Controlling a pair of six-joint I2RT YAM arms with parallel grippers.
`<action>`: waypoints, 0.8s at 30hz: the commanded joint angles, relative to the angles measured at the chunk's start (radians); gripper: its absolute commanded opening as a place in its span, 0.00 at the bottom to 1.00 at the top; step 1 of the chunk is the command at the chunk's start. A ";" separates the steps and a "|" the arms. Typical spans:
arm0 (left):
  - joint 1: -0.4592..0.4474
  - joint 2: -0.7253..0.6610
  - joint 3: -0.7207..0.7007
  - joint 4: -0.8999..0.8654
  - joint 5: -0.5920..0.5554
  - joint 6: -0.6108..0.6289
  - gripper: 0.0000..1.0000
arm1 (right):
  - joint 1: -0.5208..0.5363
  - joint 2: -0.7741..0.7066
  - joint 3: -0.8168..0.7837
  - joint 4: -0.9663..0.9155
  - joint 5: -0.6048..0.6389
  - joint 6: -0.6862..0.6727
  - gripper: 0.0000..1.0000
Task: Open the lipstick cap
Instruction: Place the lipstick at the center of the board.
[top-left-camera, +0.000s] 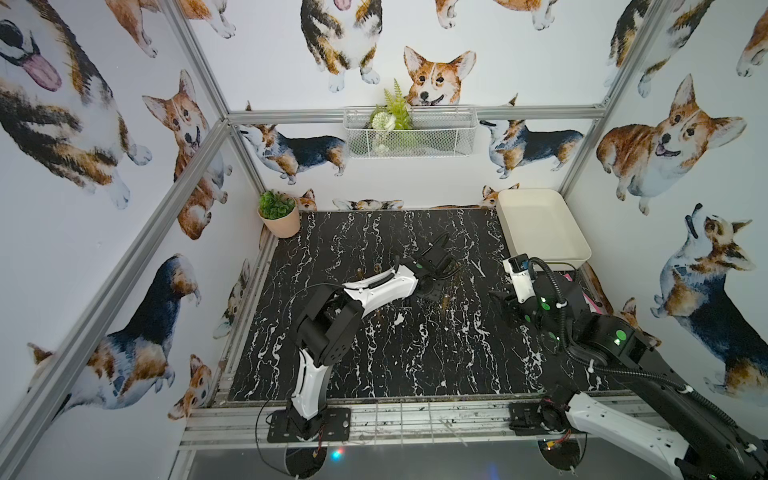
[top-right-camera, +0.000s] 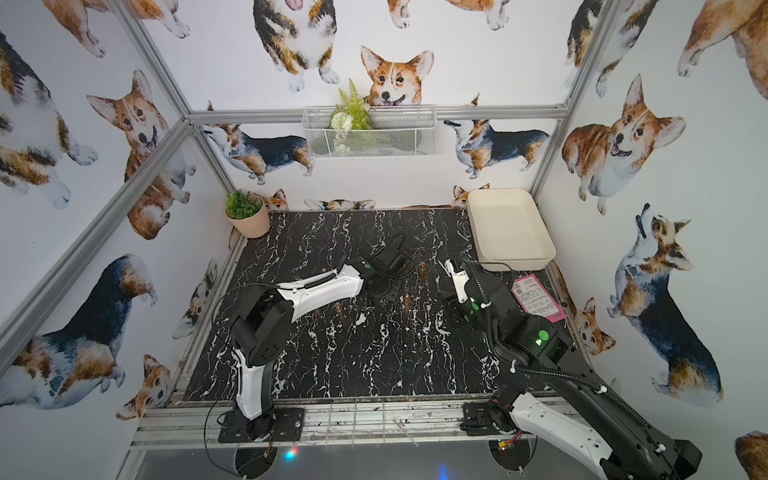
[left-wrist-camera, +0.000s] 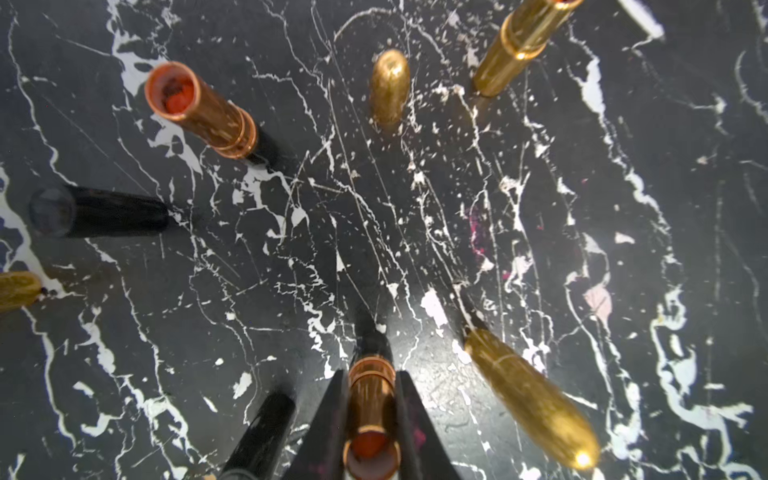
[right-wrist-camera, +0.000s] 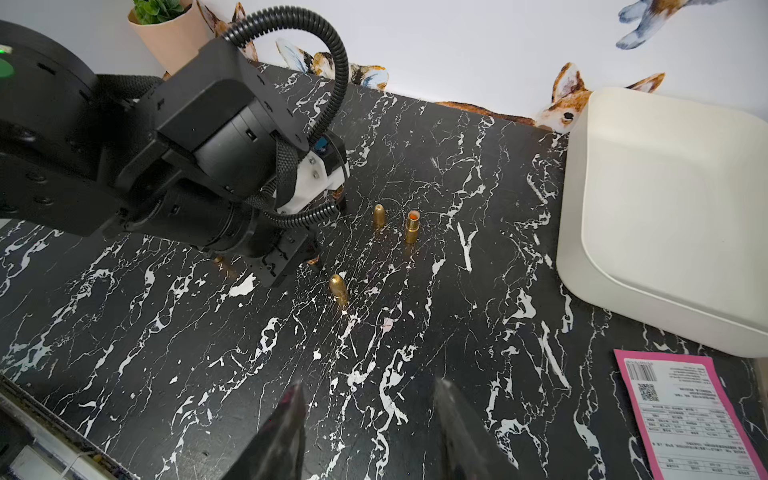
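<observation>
In the left wrist view my left gripper (left-wrist-camera: 371, 376) is shut on an upright lipstick (left-wrist-camera: 371, 411), a copper tube on a black base. Its top is uncovered and red shows inside. A black cap (left-wrist-camera: 262, 432) stands just beside it and another black cap (left-wrist-camera: 99, 212) farther off. A second uncapped copper lipstick (left-wrist-camera: 199, 110), a gold lipstick (left-wrist-camera: 519, 41) and two bullet-shaped gold caps (left-wrist-camera: 389, 85) (left-wrist-camera: 532, 395) stand around. My right gripper (right-wrist-camera: 370, 388) hovers open over bare table with nothing between its fingers, to the right of the left gripper (top-left-camera: 430, 286) in a top view.
A white tray (top-left-camera: 540, 224) sits at the back right corner of the black marble table (top-left-camera: 374, 365). A pink-edged paper label (top-right-camera: 536, 297) lies in front of it. A potted plant (top-left-camera: 278, 216) stands at the back left. A wire basket (top-left-camera: 407, 133) hangs on the rear wall.
</observation>
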 joint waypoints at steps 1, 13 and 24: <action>0.001 0.006 0.006 -0.012 -0.016 0.006 0.21 | 0.000 0.000 -0.004 0.019 -0.006 0.016 0.53; 0.002 0.019 -0.028 0.004 -0.013 -0.018 0.28 | -0.001 0.004 -0.006 0.010 0.014 -0.009 0.54; 0.003 -0.005 -0.015 -0.009 -0.024 -0.019 0.46 | -0.002 0.009 -0.010 0.017 0.009 -0.011 0.55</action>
